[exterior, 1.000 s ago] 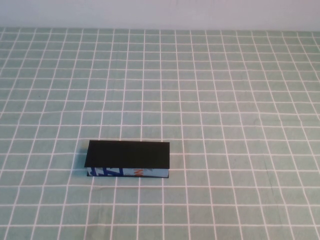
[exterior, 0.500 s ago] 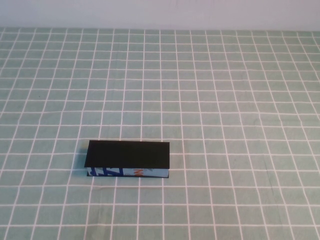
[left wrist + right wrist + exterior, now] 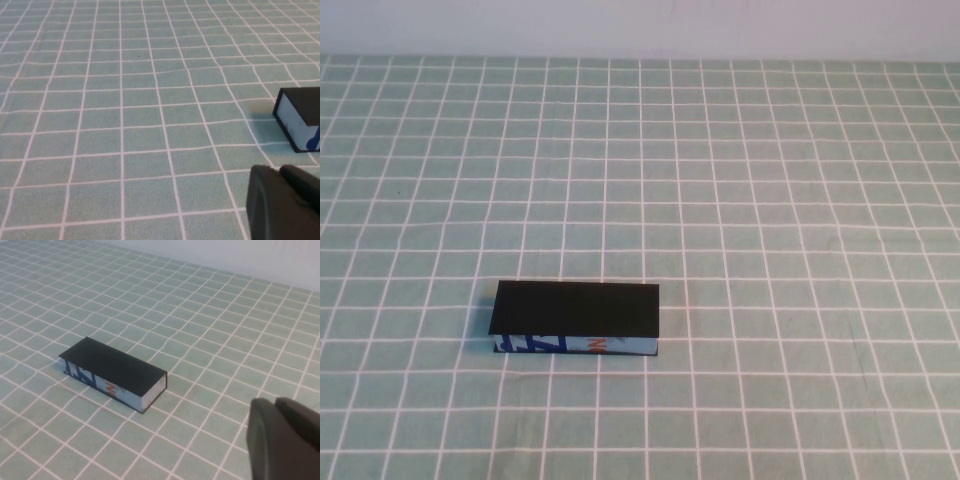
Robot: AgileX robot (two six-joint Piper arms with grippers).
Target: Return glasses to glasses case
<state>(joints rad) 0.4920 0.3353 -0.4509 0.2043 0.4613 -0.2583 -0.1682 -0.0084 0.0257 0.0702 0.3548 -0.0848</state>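
The rectangular box-shaped glasses case (image 3: 576, 319), with a black lid on top and a light-blue side printed in dark blue and orange-red, lies with its lid closed flat on the near-left part of the table. Its long side runs left to right and the printed side faces the near edge. In the right wrist view the case (image 3: 112, 372) shows the same black top, printed side and a pale end face; in the left wrist view only one corner of the case (image 3: 301, 118) is seen, with a pale end and a trace of blue print. The glasses themselves cannot be seen in any view.

The case rests on a green tablecloth with a white grid pattern (image 3: 770, 200), which covers the whole table up to a pale wall at the far edge.

The left gripper (image 3: 282, 205) is a dark shape hanging above the cloth, near the case but apart from it; it is closed. The right gripper (image 3: 282, 440) likewise hangs over the cloth, well apart from the case, also closed.
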